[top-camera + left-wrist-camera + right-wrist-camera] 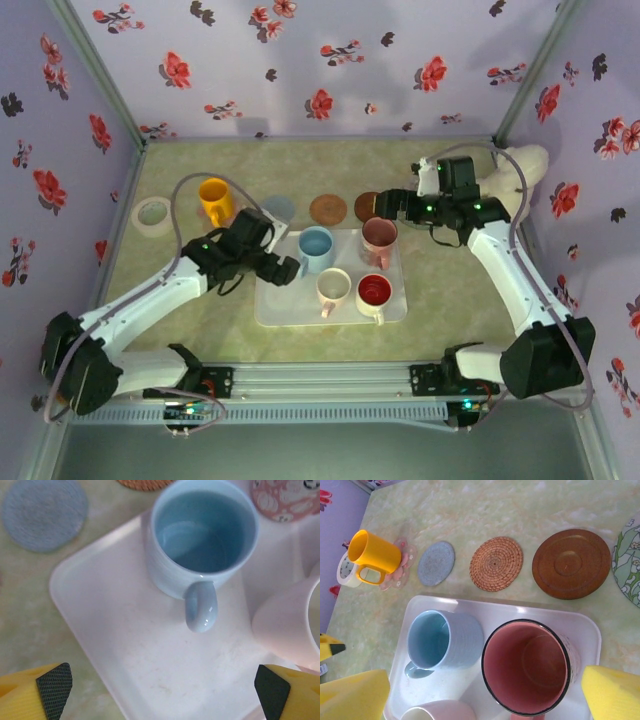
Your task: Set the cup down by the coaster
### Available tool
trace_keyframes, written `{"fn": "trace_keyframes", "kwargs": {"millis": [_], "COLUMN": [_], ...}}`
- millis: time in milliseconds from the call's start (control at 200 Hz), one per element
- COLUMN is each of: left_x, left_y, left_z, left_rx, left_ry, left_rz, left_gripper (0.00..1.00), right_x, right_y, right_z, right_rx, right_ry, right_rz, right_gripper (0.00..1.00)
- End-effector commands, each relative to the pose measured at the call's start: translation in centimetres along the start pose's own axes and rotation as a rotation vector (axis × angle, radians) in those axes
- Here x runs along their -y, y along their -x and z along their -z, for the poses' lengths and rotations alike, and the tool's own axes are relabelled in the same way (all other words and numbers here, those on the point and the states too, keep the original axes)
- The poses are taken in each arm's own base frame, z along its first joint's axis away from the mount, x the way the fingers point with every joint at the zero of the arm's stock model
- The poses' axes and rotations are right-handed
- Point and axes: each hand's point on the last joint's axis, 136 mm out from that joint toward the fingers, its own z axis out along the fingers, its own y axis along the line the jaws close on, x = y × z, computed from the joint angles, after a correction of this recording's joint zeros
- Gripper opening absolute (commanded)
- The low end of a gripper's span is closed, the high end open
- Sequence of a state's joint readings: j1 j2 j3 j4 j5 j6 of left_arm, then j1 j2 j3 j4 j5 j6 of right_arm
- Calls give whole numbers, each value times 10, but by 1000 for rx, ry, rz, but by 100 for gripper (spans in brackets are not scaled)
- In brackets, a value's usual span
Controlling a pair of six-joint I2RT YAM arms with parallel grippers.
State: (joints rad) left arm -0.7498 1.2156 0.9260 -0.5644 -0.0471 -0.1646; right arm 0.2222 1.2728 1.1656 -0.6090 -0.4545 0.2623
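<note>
A white tray (280, 305) holds a light blue cup (315, 247), a pink cup (379, 240), a cream cup (333, 290) and a red cup (374, 293). Behind it lie a blue-grey coaster (278, 208), a woven coaster (327, 209) and a wooden coaster (365, 205). My left gripper (288, 270) is open over the tray's left part; the blue cup (202, 535) is ahead of it, handle (201, 607) pointing toward the gripper (162, 687). My right gripper (485, 695) hovers open above the pink cup (527, 667).
A yellow cup (215, 198) sits on a pale flower-shaped coaster at the back left, beside a tape roll (152, 212). A floral coaster (630, 560) lies right of the wooden coaster (571, 563). Flowered walls enclose the table on three sides.
</note>
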Motion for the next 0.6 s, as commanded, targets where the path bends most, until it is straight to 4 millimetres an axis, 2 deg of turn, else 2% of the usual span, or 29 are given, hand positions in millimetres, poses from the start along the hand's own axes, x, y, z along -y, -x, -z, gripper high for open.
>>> {"fn": "trace_keyframes", "kwargs": {"millis": [0,265,425,595], "left_x": [13,32,38,41], "left_y": [0,-7,-17,-20], "left_z": [-12,-39,-57,-71], "left_rx": [5,-38,-85,-120], "left_ry": [-35,-89,-116,-122], "left_rz": [39,48,39,32], "left_gripper": [95,89,86,83], "right_x": [-1,5,7,13], "right_y": [-12,-11,-11,-9], "right_z": [5,6,3,2], "right_rx": [-32,-25,-25,-17], "right_ry": [20,-1,-1,-13], "right_rz": [2,-4,-10,-30], "right_gripper": [99,99,99,99]}}
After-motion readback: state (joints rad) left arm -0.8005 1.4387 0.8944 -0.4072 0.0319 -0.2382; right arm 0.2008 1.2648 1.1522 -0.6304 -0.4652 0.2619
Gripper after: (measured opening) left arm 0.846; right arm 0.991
